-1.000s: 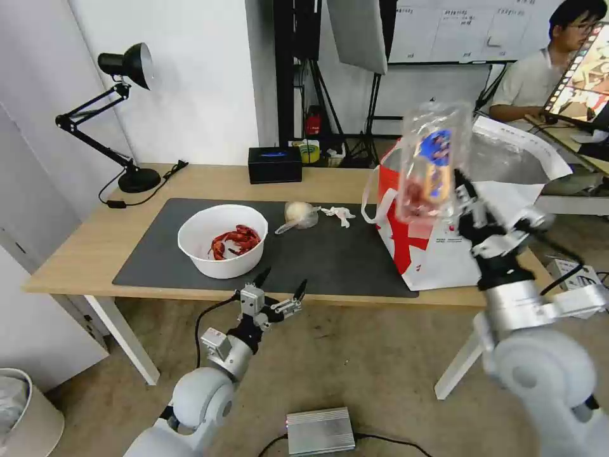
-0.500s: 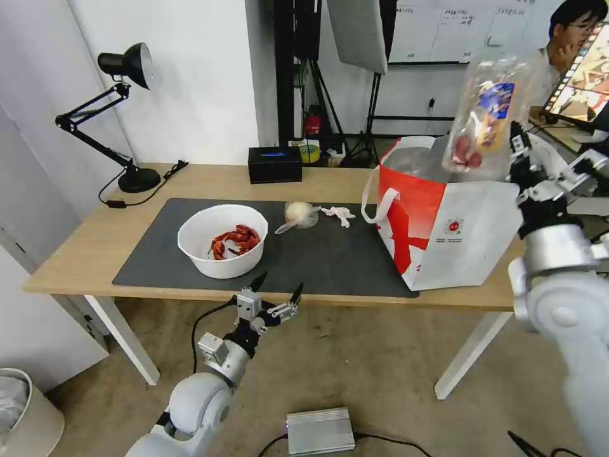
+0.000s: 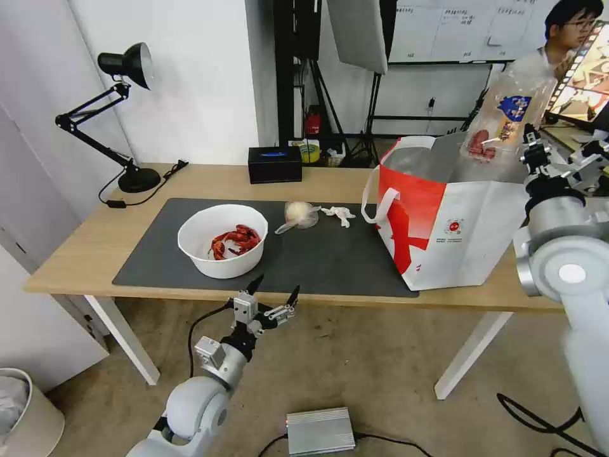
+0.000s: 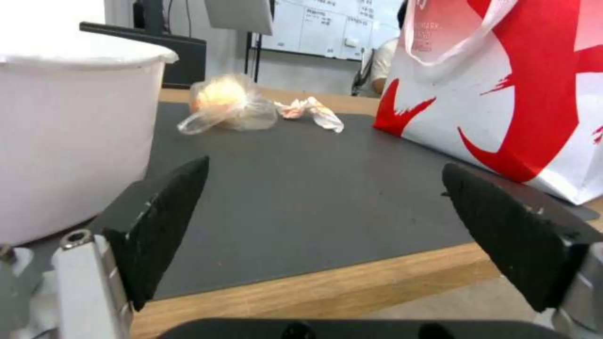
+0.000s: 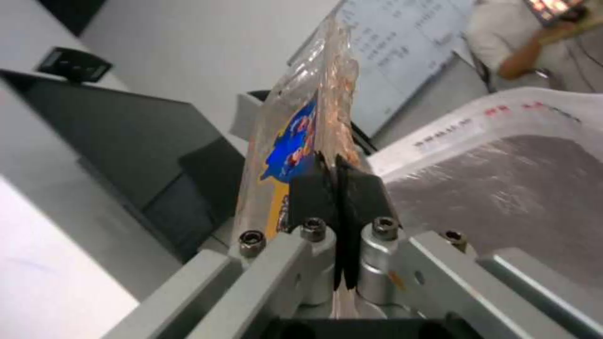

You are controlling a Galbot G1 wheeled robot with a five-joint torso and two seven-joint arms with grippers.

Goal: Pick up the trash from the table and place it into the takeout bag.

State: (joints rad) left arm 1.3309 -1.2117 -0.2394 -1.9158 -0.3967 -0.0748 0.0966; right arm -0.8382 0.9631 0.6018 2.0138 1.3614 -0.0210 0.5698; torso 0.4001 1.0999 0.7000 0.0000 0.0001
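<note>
Holding blue-labelled clamshell tray (image 3: pixel 507 120) above takeout bag (image 3: pixel 444 216).

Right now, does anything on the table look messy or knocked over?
Nothing is spilled or tipped. The white bowl of crayfish shells stands upright on the dark mat, with the clear bag and crumpled tissue lying beside it. The takeout bag stands open, and the right gripper holds the clamshell tray over it.
</note>
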